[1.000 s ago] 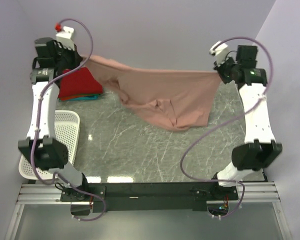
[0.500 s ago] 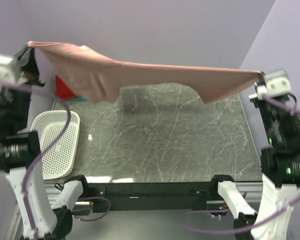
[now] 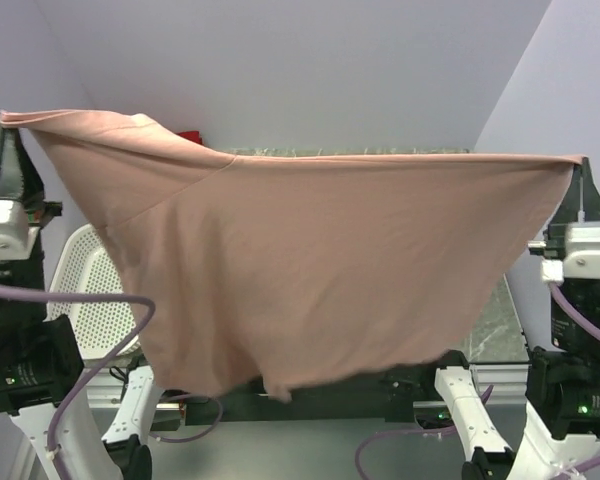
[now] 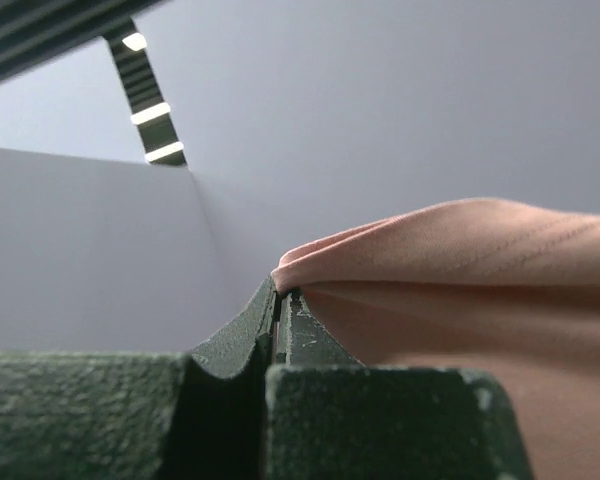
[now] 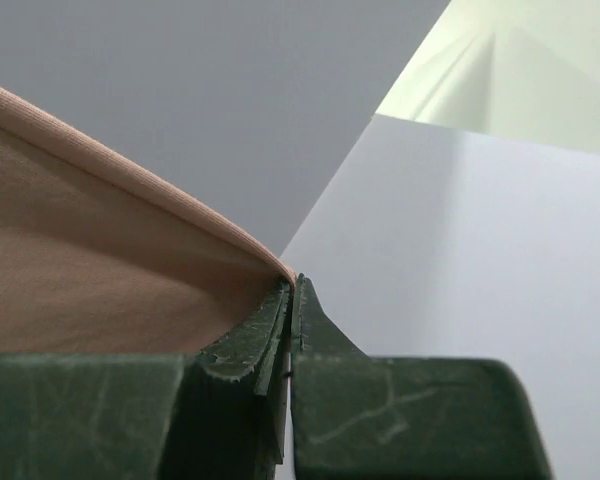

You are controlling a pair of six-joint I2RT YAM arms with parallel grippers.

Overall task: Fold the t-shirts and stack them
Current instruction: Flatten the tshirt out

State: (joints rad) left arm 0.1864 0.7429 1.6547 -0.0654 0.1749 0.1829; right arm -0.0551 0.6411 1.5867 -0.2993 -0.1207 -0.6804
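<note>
The large dusty-pink t-shirt point(image 3: 310, 270) hangs spread wide in the air, stretched between both arms and close to the top camera. My left gripper point(image 3: 8, 122) is shut on its upper left corner; the left wrist view shows the cloth point(image 4: 460, 260) pinched at the fingertips point(image 4: 298, 330). My right gripper point(image 3: 578, 162) is shut on the upper right corner; the right wrist view shows the hem point(image 5: 130, 190) pinched between the fingers point(image 5: 250, 340). A bit of the red t-shirt point(image 3: 189, 137) peeks over the top edge. The teal one is hidden.
The white perforated basket point(image 3: 90, 300) stands at the left, partly behind the shirt. A strip of the marble table point(image 3: 495, 320) shows at the lower right. The purple walls close in behind and at both sides.
Both arms have lifted the pink shirt off the table and pulled it up and toward the camera. It now hangs spread out and hides most of the table and the red and teal stack.
</note>
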